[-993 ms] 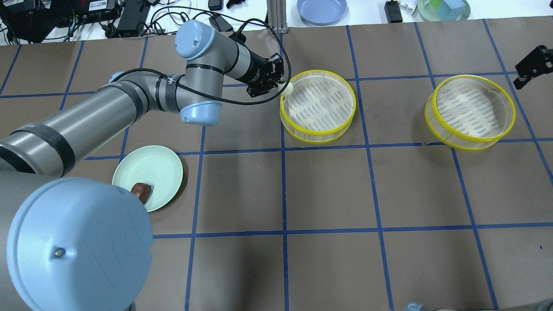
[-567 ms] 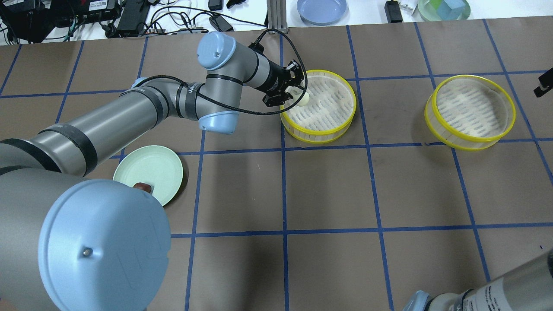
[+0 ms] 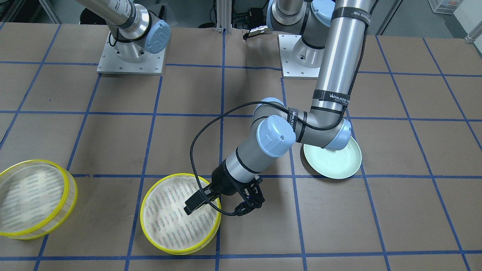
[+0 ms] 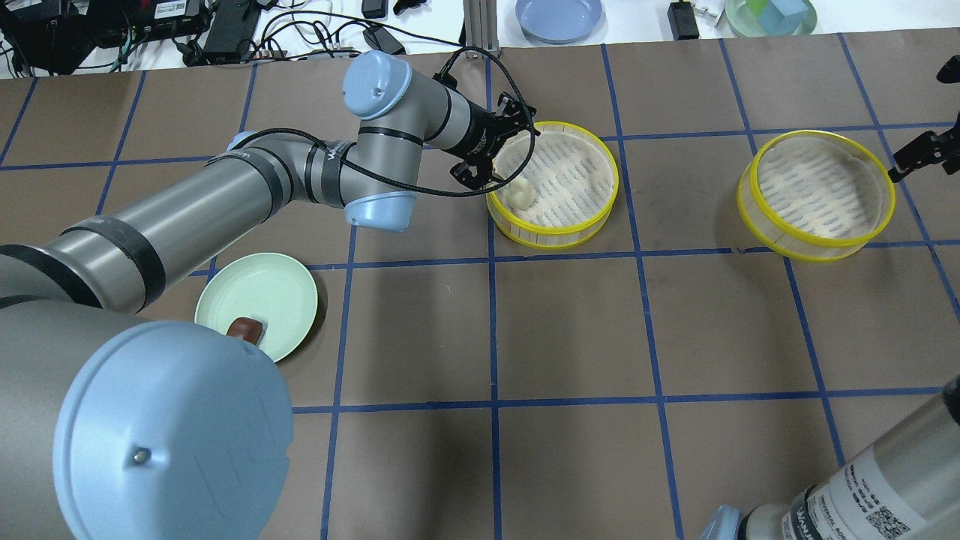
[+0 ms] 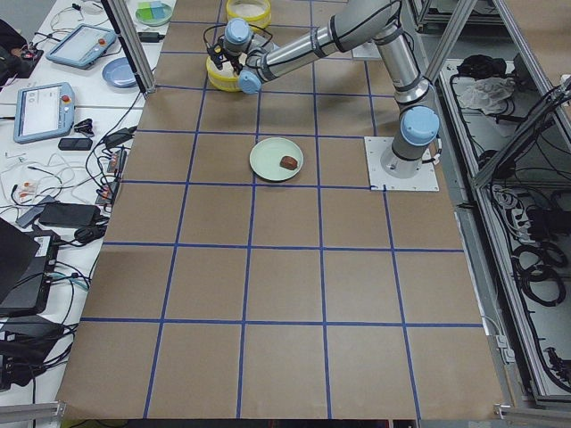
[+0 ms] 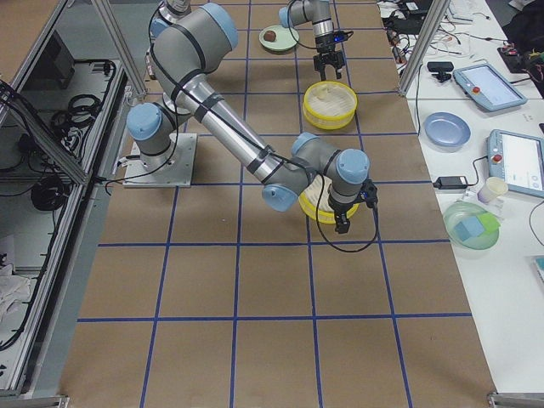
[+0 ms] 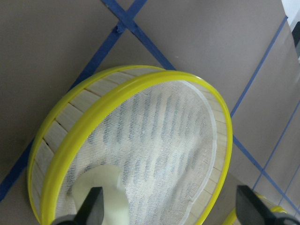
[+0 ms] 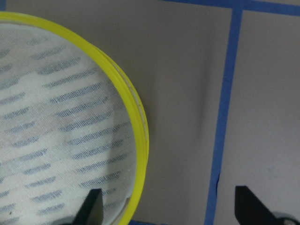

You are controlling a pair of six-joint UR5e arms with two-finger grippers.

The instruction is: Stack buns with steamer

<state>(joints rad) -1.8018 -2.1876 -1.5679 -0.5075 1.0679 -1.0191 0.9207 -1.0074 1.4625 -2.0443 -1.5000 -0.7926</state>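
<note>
Though left tool (image 7: pixel 171 208) open, bun (image 4: pixel 518 195) rim-side.

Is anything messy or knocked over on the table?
No, nothing stands out. The cream bun lies inside one steamer tray, close to its wall. The other steamer tray sits flat and upright. The brown bun rests on the green plate. Nothing is spilled or tipped.
</note>
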